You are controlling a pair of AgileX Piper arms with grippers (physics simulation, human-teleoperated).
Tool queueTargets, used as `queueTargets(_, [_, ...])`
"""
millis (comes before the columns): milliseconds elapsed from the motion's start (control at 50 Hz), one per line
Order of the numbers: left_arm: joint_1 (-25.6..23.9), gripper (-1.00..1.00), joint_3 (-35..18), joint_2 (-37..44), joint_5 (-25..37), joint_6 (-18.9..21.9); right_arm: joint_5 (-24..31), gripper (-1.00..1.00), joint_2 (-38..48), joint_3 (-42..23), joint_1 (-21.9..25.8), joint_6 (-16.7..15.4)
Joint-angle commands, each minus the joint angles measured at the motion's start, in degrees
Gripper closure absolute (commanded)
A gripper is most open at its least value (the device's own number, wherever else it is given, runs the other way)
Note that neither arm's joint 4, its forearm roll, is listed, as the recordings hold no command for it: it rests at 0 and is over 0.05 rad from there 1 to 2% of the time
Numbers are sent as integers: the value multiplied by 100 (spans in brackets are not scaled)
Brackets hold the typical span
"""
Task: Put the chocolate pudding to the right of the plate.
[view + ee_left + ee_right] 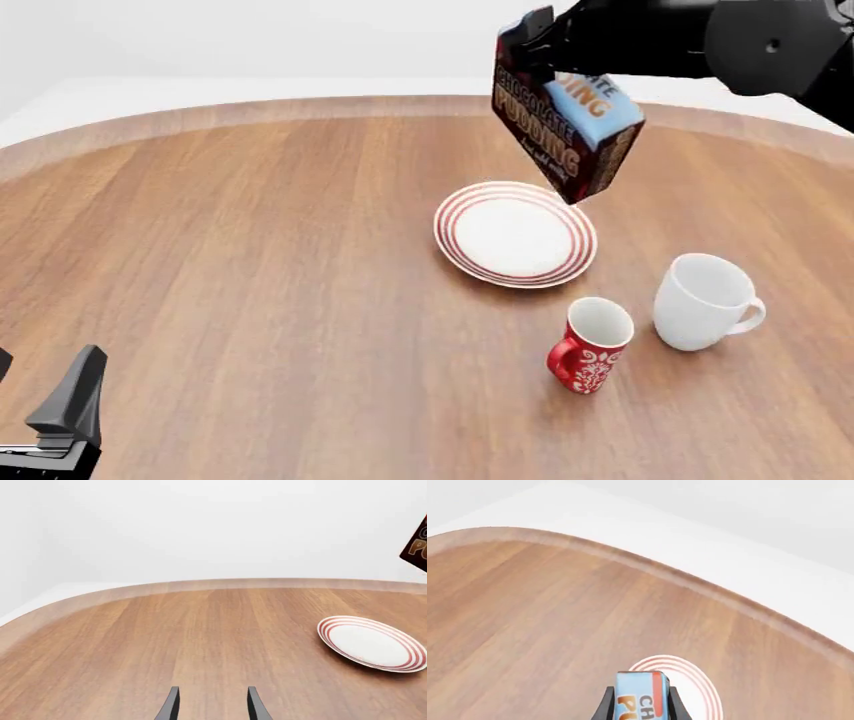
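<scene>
Above the far edge of the plate [515, 234], the right gripper [541, 40] holds the pudding box [563, 125] tilted in the air, its jaws closed on the box's sides. The spot right of the plate is clear, but the white mug [705, 301] and the red mug [589, 346] stand just nearer the front, so a careless descent could knock one over. The left gripper [212, 707] rests low with its jaws parted, holding nothing.

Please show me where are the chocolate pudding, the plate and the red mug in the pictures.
chocolate pudding [550, 130]: front view, on its dark brown printed face.
plate [515, 234]: front view, on its white middle.
red mug [587, 358]: front view, on its patterned side.
</scene>
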Motion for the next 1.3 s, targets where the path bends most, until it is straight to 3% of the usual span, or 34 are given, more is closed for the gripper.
queueTargets(20, [0, -100, 0, 0, 0, 0, 43, 100, 126, -269, -713, 172])
queueTargets(400, [0, -100, 0, 0, 0, 0, -244, 100, 943, -628, -1688, 261])
queueTargets(420, [0, -100, 0, 0, 0, 0, -283, 100, 1053, -684, -1823, 381])
queueTargets(600, [0, -100, 0, 0, 0, 0, -617, 100, 1654, -684, -2382, 491])
queueTargets(1060, [0, -100, 0, 0, 0, 0, -1141, 100, 2932, -829, -2696, 424])
queueTargets(1300, [0, -100, 0, 0, 0, 0, -1274, 100, 3183, -808, -2740, 452])
